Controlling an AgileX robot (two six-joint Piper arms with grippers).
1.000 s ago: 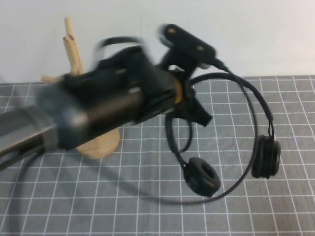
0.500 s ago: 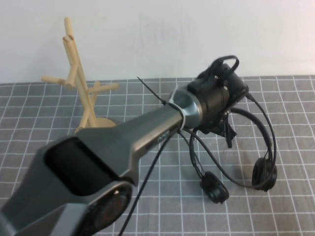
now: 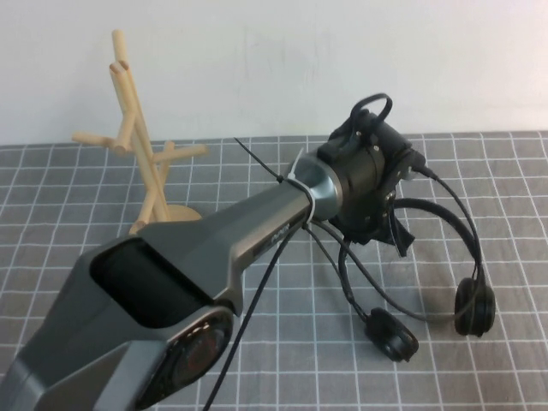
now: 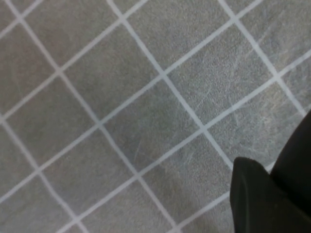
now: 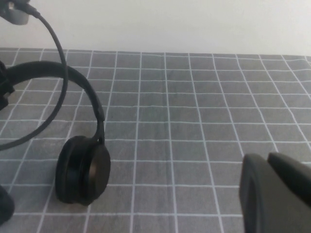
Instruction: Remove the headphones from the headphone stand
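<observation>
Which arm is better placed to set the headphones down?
Left: the left gripper grips the headphones, clear of the headphone stand; the right gripper is raised beside them, apart.

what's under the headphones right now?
Grey grid mat lies under the headphones, both ear cups low over it; contact unclear. They hang from the left pincer, grip hidden by the wrist. Headphone stand stands bare. Right pincer waits nearby.
</observation>
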